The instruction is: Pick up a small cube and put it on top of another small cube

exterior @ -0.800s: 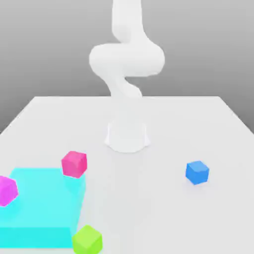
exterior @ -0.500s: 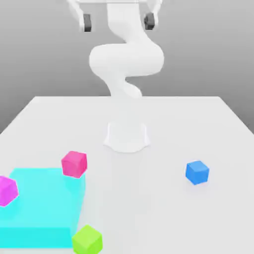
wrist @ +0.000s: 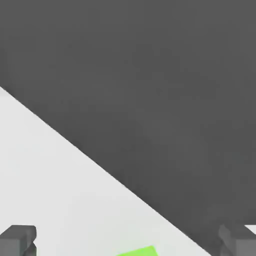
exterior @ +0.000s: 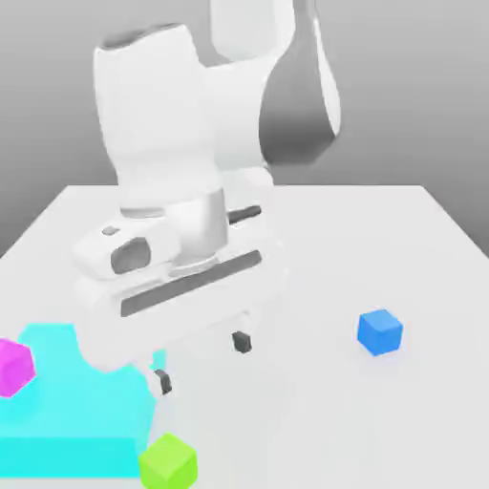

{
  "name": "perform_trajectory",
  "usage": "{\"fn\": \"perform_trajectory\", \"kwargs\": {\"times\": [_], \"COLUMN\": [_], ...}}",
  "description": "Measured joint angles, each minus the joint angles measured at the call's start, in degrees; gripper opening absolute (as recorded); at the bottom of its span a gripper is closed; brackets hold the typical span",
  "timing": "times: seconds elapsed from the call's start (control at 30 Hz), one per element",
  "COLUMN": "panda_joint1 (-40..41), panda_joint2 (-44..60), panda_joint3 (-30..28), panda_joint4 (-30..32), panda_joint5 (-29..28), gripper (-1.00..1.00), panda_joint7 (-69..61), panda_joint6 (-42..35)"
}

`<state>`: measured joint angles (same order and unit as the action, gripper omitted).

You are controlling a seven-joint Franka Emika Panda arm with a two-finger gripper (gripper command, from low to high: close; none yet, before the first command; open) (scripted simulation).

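Note:
The small lime-green cube [exterior: 168, 462] rests on the white table near the front edge, beside the corner of a flat cyan block; a sliver of the lime-green cube [wrist: 139, 251] also shows in the hand view. The small bright blue cube [exterior: 380, 331] sits alone on the exterior view's right. My gripper [exterior: 202, 361] hangs open above the table, a little behind and above the green cube, its dark fingertips [exterior: 243, 342] spread wide with nothing between them. Each fingertip [wrist: 17, 239] appears at the edge of the hand view.
A large flat cyan block [exterior: 57, 420] lies at the front on the exterior view's left, with a magenta cube [exterior: 14, 366] on it. The white arm and hand [exterior: 181, 277] cover the middle of the table [exterior: 382, 248]. The table's edge [wrist: 100, 167] runs diagonally in the hand view.
The arm has swung down and forward from high at the back. The hand now hangs low over the front left of the table and hides the pink cube. The cubes have not moved.

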<state>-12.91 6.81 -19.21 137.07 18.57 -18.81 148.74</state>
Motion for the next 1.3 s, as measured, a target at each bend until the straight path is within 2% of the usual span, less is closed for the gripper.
{"fn": "perform_trajectory", "kwargs": {"times": [0.2,0.33,0.37,0.6,0.77,1.0,1.17,1.3], "panda_joint1": [1.77,5.11,6.23,6.33,3.19,-3.00,-12.68,-18.44], "panda_joint2": [9.70,17.31,19.25,19.71,11.15,1.19,-6.97,-14.03], "panda_joint3": [-0.48,3.46,4.82,4.99,0.89,11.55,17.56,20.76], "panda_joint4": [1.51,0.09,-0.35,-0.46,1.79,11.27,18.61,24.65], "panda_joint5": [-3.82,-0.18,0.99,1.36,-4.83,-3.31,-3.04,-5.27], "gripper": [0.00,0.00,-1.00,-1.00,-1.00,-1.00,-1.00,-1.00], "panda_joint7": [-8.36,-12.45,-13.36,-13.67,-9.34,-25.08,-36.83,-44.48], "panda_joint6": [5.38,10.97,12.41,12.60,6.47,4.34,3.79,3.77]}}
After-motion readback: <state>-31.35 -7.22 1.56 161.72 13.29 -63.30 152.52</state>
